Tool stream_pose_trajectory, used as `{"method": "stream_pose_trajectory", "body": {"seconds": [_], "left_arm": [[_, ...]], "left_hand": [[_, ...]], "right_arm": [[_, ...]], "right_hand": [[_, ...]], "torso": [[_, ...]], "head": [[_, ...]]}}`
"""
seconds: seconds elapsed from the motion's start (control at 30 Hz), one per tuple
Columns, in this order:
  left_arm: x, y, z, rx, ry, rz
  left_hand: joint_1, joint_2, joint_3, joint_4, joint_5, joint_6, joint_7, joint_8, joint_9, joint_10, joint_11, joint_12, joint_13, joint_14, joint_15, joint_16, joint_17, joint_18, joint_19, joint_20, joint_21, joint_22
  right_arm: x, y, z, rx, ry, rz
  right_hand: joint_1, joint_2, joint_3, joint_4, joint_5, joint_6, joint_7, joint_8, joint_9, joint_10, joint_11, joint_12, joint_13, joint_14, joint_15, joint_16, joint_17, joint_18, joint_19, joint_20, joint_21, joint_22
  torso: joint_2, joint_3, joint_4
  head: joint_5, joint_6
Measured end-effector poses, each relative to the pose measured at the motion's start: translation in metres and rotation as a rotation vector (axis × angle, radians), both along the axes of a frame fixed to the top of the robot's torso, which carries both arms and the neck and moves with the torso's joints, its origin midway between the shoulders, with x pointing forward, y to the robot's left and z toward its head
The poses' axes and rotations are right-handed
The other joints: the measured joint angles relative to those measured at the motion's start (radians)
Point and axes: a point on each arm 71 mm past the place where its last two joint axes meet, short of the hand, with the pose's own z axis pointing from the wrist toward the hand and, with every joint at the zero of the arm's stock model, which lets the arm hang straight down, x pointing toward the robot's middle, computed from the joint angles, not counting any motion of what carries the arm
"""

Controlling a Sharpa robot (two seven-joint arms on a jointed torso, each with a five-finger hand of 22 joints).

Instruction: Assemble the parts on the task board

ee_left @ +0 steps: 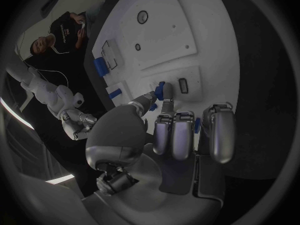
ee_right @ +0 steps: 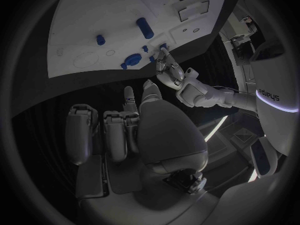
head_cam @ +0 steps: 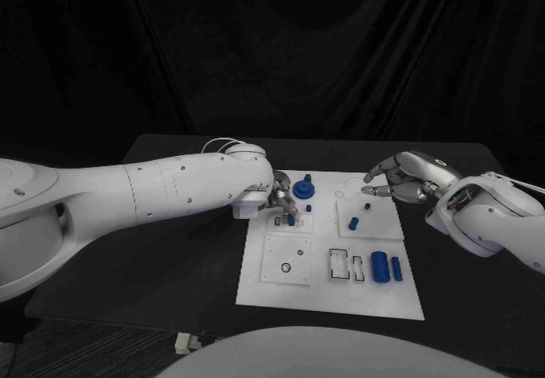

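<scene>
Left hand [head_cam: 279, 201] at a blue peg [head_cam: 291, 221] on the board's [head_cam: 329, 303] far-left block — right hand [head_cam: 400, 179] hovering apart.

Fingertips of the left hand closed round the small peg, which stood upright, long axis vertical, directly under them; the left was plainly the nearer hand. Right hand hung over the board's far-right edge, fingers loosely curled, holding nothing. Other parts lay well apart: a round knob [head_cam: 303, 189] just beyond the left hand, a short pin [head_cam: 354, 224] mid-board, two cylinders [head_cam: 386, 267] lying lengthwise toward the robot. Black desk [head_cam: 170, 260] all round — ample room, dark curtain behind.
</scene>
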Motion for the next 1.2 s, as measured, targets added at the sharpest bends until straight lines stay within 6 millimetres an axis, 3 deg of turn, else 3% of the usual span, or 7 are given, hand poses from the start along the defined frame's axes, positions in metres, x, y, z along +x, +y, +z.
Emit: {"method": "stream_pose_trajectory", "body": {"seconds": [0.23, 0.63, 0.97, 1.0, 1.2], "left_arm": [[0.0006, -0.0007, -0.0001, 0.005, 0.003, -0.005], [0.0011, -0.0019, -0.0006, 0.013, 0.007, -0.012], [0.001, -0.0033, -0.0011, 0.018, 0.009, -0.015], [0.0009, -0.0034, -0.0012, 0.018, 0.009, -0.015], [0.0009, -0.0036, -0.0013, 0.017, 0.01, -0.014]], "left_hand": [[-0.004, -0.001, 0.003, 0.003, 0.038, -0.03, -0.002, 0.04, 0.072, 0.0, 0.0, 0.0, 0.0, 0.0, 0.0, 0.0, 0.0, 0.0, 0.0, 0.0, -0.004, 0.0], [-0.013, -0.011, 0.026, 0.026, 0.122, -0.05, -0.007, 0.071, 0.152, 0.0, 0.0, 0.0, 0.0, 0.0, 0.0, 0.004, 0.0, 0.0, 0.0, 0.0, -0.004, 0.0], [-0.032, -0.031, 0.056, 0.056, 0.159, -0.046, 0.004, 0.077, 0.184, 0.0, 0.0, 0.0, 0.0, 0.0, 0.0, 0.005, 0.0, 0.0, 0.0, 0.0, -0.004, 0.0], [-0.033, -0.032, 0.076, 0.04, 0.161, -0.044, 0.006, 0.079, 0.185, 0.0, 0.0, 0.0, 0.0, 0.0, 0.0, 0.009, 0.0, 0.0, 0.0, 0.0, -0.004, 0.0], [-0.035, -0.033, 0.078, 0.042, 0.163, -0.046, 0.008, 0.079, 0.187, 0.0, 0.0, 0.0, 0.0, 0.0, 0.0, 0.009, 0.0, 0.0, 0.0, 0.0, -0.004, 0.0]], "right_arm": [[0.0, -0.0001, -0.0001, -0.001, 0.001, 0.0], [-0.0001, -0.0004, -0.0001, -0.001, 0.002, 0.0], [-0.0004, -0.0005, -0.0001, -0.002, 0.002, 0.0], [-0.0005, -0.0006, -0.0001, -0.002, 0.002, 0.0], [-0.0008, -0.0016, 0.0, -0.003, 0.002, -0.001]], "right_hand": [[0.0, 0.0, 0.0, 0.0, 0.0, 0.0, 0.0, 0.0, 0.0, 0.0, 0.0, 0.001, 0.0, 0.0, 0.0, 0.0, 0.0, 0.0, 0.0, 0.0, 0.0, 0.0], [0.0, 0.0, 0.0, 0.0, 0.006, 0.0, 0.0, -0.004, 0.0, 0.0, 0.0, 0.002, 0.0, 0.002, -0.002, 0.0, 0.0, 0.0, 0.0, 0.0, 0.0, 0.0], [-0.003, -0.003, 0.0, 0.0, 0.011, 0.0, 0.0, -0.004, 0.0, 0.0, 0.0, 0.003, -0.001, 0.002, -0.002, 0.0, 0.0, -0.001, 0.0, 0.0, 0.0, 0.0], [-0.004, -0.004, 0.0, 0.0, 0.011, 0.0, 0.0, -0.004, 0.0, 0.0, 0.0, 0.003, -0.001, 0.002, -0.002, 0.0, 0.0, -0.001, 0.0, 0.0, 0.0, 0.0], [-0.006, -0.006, 0.0, 0.0, 0.011, 0.0, 0.0, -0.004, 0.0, 0.0, 0.0, 0.003, -0.017, 0.002, -0.002, 0.0, 0.0, -0.001, 0.0, 0.0, 0.0, 0.0]], "torso": [[0.0, 0.0, -0.0001], [0.0, 0.0, -0.0001], [0.0, 0.0, -0.0001], [0.0, 0.0, -0.0001], [0.0, 0.0, 0.0]], "head": [[0.0, 0.0], [0.002, 0.0], [0.002, 0.0], [0.002, 0.0], [0.0, 0.0]]}}
